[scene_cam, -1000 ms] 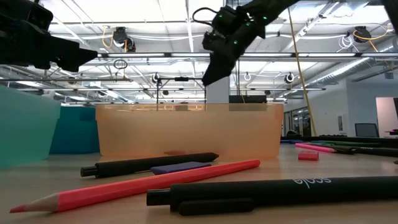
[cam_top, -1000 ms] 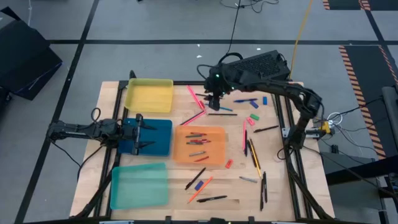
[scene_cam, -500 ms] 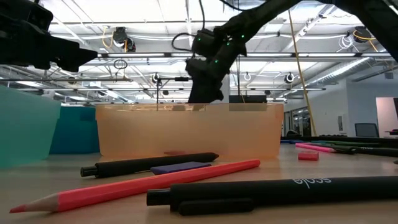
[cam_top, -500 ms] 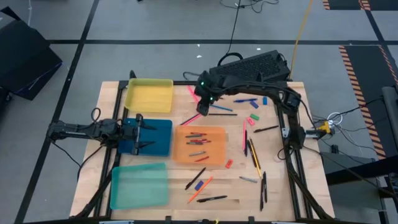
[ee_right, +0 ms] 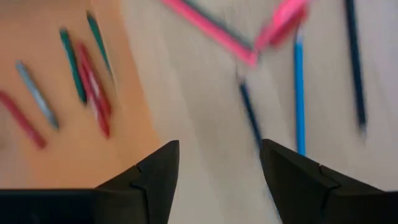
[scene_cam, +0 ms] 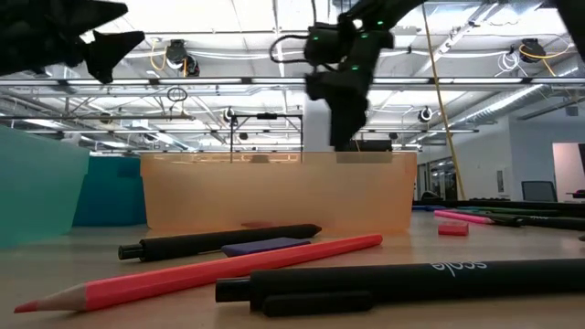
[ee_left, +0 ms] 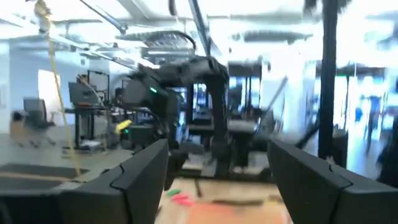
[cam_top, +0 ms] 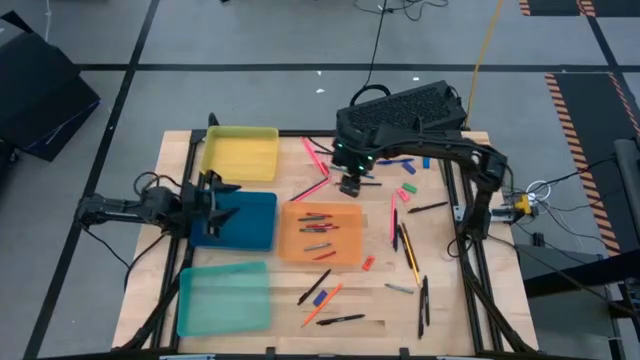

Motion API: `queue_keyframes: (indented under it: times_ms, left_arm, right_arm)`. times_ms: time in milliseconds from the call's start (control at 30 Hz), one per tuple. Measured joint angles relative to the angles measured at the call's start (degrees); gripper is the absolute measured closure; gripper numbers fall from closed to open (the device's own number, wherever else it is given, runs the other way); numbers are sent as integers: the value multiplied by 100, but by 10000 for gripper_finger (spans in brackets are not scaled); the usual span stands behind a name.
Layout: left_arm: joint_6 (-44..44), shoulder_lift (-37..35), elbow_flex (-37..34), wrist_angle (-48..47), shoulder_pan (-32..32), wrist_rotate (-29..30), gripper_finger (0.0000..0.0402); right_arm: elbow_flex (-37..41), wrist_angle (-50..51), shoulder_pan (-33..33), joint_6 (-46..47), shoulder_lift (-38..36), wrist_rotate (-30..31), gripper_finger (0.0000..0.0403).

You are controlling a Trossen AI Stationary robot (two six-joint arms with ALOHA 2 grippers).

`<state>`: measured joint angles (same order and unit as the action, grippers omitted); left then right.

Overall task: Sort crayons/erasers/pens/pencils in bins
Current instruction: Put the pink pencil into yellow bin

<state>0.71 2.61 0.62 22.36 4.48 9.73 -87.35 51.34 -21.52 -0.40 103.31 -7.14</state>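
Observation:
Four bins lie on the table's left half: yellow (cam_top: 240,153), blue (cam_top: 250,225), orange (cam_top: 345,250) and teal (cam_top: 223,298). Several crayons (cam_top: 318,225) lie flat in the orange bin. Pink pencils (cam_top: 312,187) lie just beyond that bin's far edge, and pens (cam_top: 400,160) and erasers (cam_top: 408,187) lie to the right. My right gripper (ee_right: 219,149) hovers open above pens and pencils past the orange bin's far edge (cam_top: 350,186), holding nothing. My left gripper (ee_left: 217,149) is open, raised and pointing level over the blue bin's far left (cam_top: 218,197).
More pens and pencils lie loose near the front edge (cam_top: 340,320) and along the right side, among them a yellow pencil (cam_top: 410,255). A red eraser (cam_top: 368,263) sits by the orange bin's near right corner. A black pen (scene_cam: 411,279) and a pink pencil (scene_cam: 210,270) lie close to the low camera.
My right gripper has swung toward the table's left, then back right and toward the near edge, ending closer to the orange bin's far side. My left gripper has risen over the blue bin and tipped up to point level.

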Motion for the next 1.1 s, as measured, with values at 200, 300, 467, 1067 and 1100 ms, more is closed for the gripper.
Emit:
queue_keyframes:
  times_ms: [200,300,467,1067,1100]
  left_arm:
    - [396,48,0,223,-5,1524,128]
    - [639,92,-1,115,-9,2205,128]
    - [645,353,2,-146,-222,2996,128]
    - [2734,840,0,-267,-473,2239,128]
    - [2728,854,0,-271,-473,2237,128]
  right_arm:
    - [1574,367,162,2663,-1090,569,199]
    - [2309,203,284,4473,-1492,361,203]
    - [3145,-480,406,6006,-1681,403,205]
    - [4083,-1378,203,7284,-1623,1492,302]
    - [4098,-1372,202,7310,-1622,1543,309]
